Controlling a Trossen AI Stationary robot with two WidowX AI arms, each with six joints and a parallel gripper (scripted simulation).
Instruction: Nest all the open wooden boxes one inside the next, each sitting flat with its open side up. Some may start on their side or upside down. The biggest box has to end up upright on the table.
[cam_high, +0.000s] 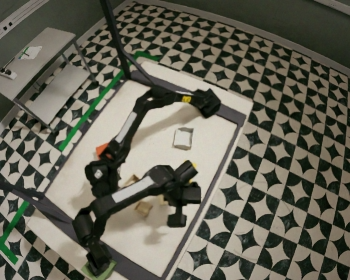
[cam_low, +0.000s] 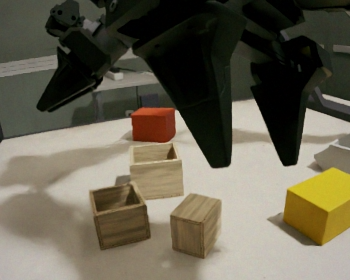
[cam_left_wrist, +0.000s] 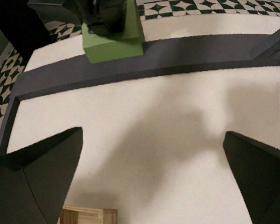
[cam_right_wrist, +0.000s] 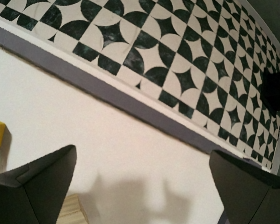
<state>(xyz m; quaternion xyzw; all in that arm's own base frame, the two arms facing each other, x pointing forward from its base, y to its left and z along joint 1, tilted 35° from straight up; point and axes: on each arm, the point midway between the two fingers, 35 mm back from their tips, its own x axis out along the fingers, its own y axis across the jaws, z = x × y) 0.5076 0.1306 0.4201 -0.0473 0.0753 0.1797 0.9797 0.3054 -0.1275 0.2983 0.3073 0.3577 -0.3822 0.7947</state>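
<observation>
Three wooden boxes stand close together mid-table. The light box (cam_low: 156, 170) (cam_high: 132, 180) is upright with its open side up. The darker box (cam_low: 120, 214) (cam_high: 144, 208) is also upright and open. The third box (cam_low: 196, 224) shows a closed top and closed sides, with no opening in view. My right gripper (cam_low: 252, 160) (cam_high: 177, 210) is open and empty, hanging above the table beside the boxes on the yellow block's side. My left gripper (cam_low: 55, 100) (cam_high: 100, 187) is open and empty, raised near the red block.
A red block (cam_low: 153, 124) lies behind the boxes. A yellow block (cam_low: 320, 205) lies to their right. A white open box (cam_high: 183, 138) sits farther along the table. The right arm's green base (cam_left_wrist: 113, 35) stands at the table end. A metal side table (cam_high: 40, 65) stands off the table.
</observation>
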